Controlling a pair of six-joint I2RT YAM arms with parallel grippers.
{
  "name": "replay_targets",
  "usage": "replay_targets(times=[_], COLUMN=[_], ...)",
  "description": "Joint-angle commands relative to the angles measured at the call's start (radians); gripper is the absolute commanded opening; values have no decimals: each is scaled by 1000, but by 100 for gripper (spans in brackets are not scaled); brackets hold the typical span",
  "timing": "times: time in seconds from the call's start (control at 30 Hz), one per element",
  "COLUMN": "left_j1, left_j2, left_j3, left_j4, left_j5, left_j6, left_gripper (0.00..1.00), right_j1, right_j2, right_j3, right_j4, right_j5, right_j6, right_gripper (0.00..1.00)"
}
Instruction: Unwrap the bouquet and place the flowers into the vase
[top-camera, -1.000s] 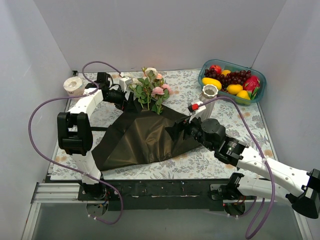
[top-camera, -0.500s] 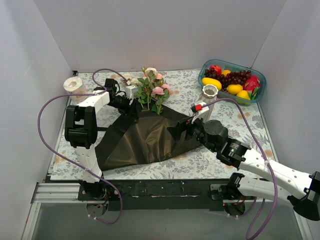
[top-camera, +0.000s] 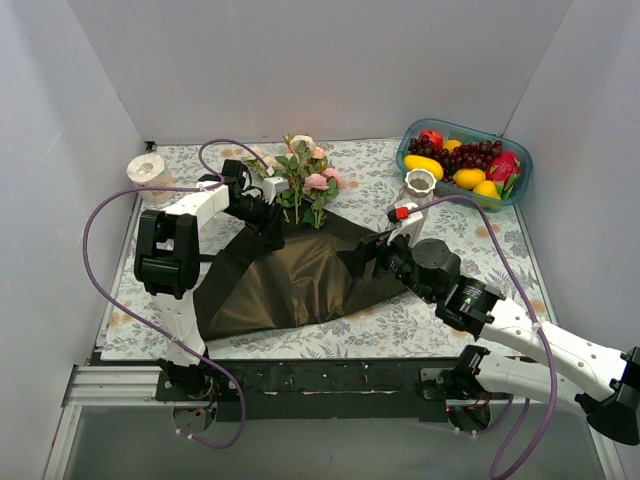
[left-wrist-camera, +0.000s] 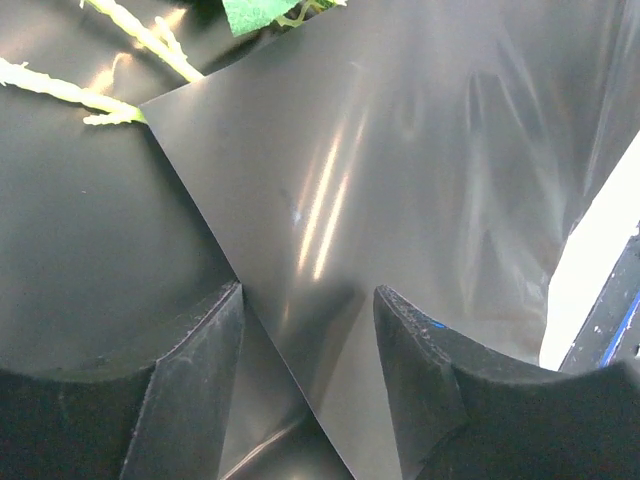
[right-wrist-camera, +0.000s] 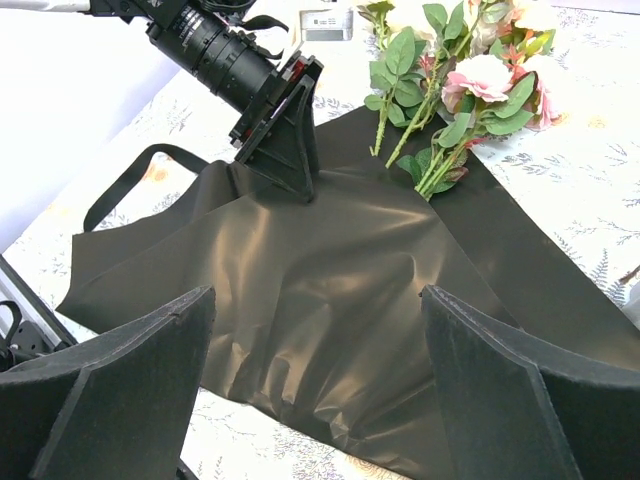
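Note:
The bouquet lies partly wrapped: its glossy black wrapping paper (top-camera: 300, 275) is still folded over, and the flowers (top-camera: 305, 185), pink and cream roses with green leaves, lie with their lower stems under the paper's far edge. My left gripper (top-camera: 272, 225) is down on that far-left edge beside the stems. Its jaws are part open (left-wrist-camera: 308, 290), with a fold edge of the paper (left-wrist-camera: 300, 200) running between the fingers. My right gripper (right-wrist-camera: 316, 295) hovers wide open over the paper's right side, holding nothing. The white ribbed vase (top-camera: 420, 185) stands upright behind the right arm.
A teal tray (top-camera: 520, 175) of fruit stands at the far right, close behind the vase. A white tape roll (top-camera: 147, 170) sits at the far left. A black ribbon loop (right-wrist-camera: 130, 175) lies at the paper's left edge. Grey walls enclose three sides.
The left gripper has moved right and down onto the paper's far-left edge, and its jaws have narrowed. The right gripper has shifted slightly and stays wide open.

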Motion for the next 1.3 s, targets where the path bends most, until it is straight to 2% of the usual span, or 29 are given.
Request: replay_targets(times=[0.0, 0.03, 0.1, 0.13, 0.27, 0.33, 0.7, 0.83, 1.03, 1.27], left_j1=[-3, -6, -13, -15, -15, -20, -59, -110, -272, -423], left_j2=[10, 13, 23, 26, 3, -23, -209, -318, -474, -606], left_j3=[15, 17, 38, 46, 70, 86, 267, 273, 250, 139], left_j4=[-6, -15, -34, -52, -63, -78, -282, -379, -552, -597], left_j5=[19, 17, 17, 22, 43, 52, 157, 184, 177, 206], left_j6=[15, 21, 24, 26, 14, 12, 21, 88, 246, 196], left_gripper=[50, 38, 27, 16, 2, 0, 1, 8, 18, 24], right_j1=[-5, -5, -5, -5, -5, -5, -7, -5, -5, -7], right_j2=[-30, -33, -41, -42, -48, -49, -70, -84, -117, -148], right_j3=[1, -1, -5, -7, -7, -5, 9, 28, 88, 121], right_j4=[9, 9, 12, 11, 15, 18, 9, -5, -46, -93], right_j5=[9, 9, 11, 11, 2, -3, -11, 3, 42, 68], right_j6=[2, 2, 5, 7, 10, 13, 2, -25, -93, -116], right_gripper=[90, 90, 90, 90, 90, 90, 90, 91, 92, 92])
